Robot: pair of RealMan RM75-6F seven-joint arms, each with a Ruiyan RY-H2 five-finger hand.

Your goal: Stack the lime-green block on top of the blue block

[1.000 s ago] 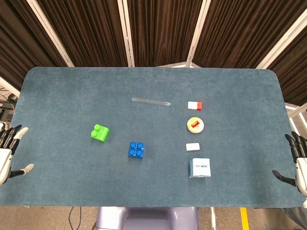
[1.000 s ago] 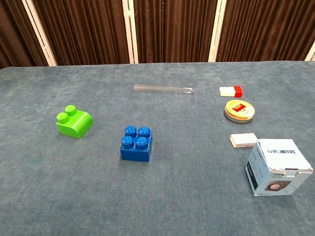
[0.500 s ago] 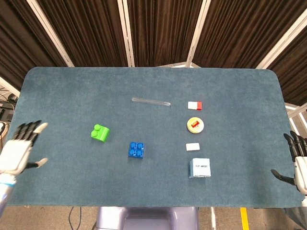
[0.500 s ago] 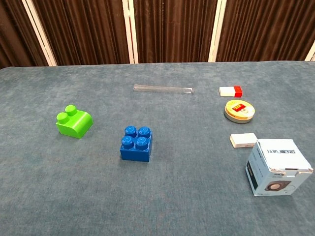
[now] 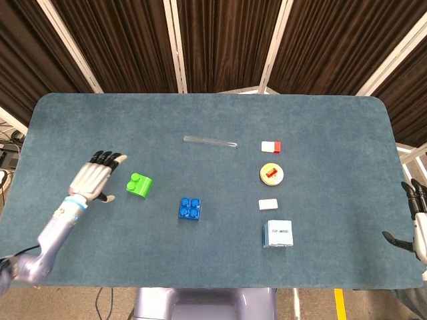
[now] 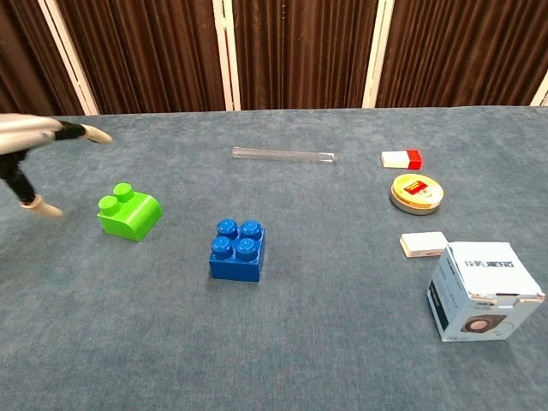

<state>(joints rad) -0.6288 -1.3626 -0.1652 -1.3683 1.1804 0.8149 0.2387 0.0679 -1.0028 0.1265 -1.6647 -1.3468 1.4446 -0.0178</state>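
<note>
The lime-green block (image 5: 139,185) (image 6: 128,212) lies on the blue-grey table, left of centre, studs up. The blue block (image 5: 190,209) (image 6: 237,250) sits a short way to its right and nearer the front edge. My left hand (image 5: 95,178) (image 6: 34,150) hovers just left of the green block with its fingers spread, holding nothing and not touching the block. My right hand (image 5: 416,223) stays at the table's far right edge, fingers apart and empty.
A clear tube (image 5: 210,141) lies behind the blocks. To the right are a red-and-white eraser (image 5: 271,147), a round yellow tin (image 5: 272,174), a small white piece (image 5: 268,204) and a white carton (image 5: 277,234).
My left hand has swept in from the table's left edge to a spot just left of the green block. The right hand drifted slightly lower. The blocks have not moved.
</note>
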